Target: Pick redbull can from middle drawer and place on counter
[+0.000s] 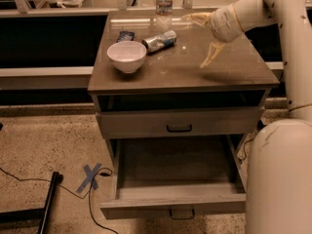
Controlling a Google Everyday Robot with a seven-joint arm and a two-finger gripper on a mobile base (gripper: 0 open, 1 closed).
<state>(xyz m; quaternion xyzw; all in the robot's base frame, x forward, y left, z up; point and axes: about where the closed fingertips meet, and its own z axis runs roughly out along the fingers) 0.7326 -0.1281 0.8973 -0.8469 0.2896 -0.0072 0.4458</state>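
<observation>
In the camera view, the redbull can [159,41] lies on its side on the counter [195,76], toward the far edge: slim and silvery, with what look like blue markings and a shiny end facing left. The gripper [202,38] hovers just right of it, not touching, its two pale fingers spread wide apart and holding nothing. A white bowl [126,56] sits near-left of the can and a water bottle [164,4] stands just behind it. Below, the middle drawer [170,206] is pulled out.

The redbull can [159,41] lies sideways on the surface [170,74], the hand [203,38] hovering nearby, fingers spread.
</observation>
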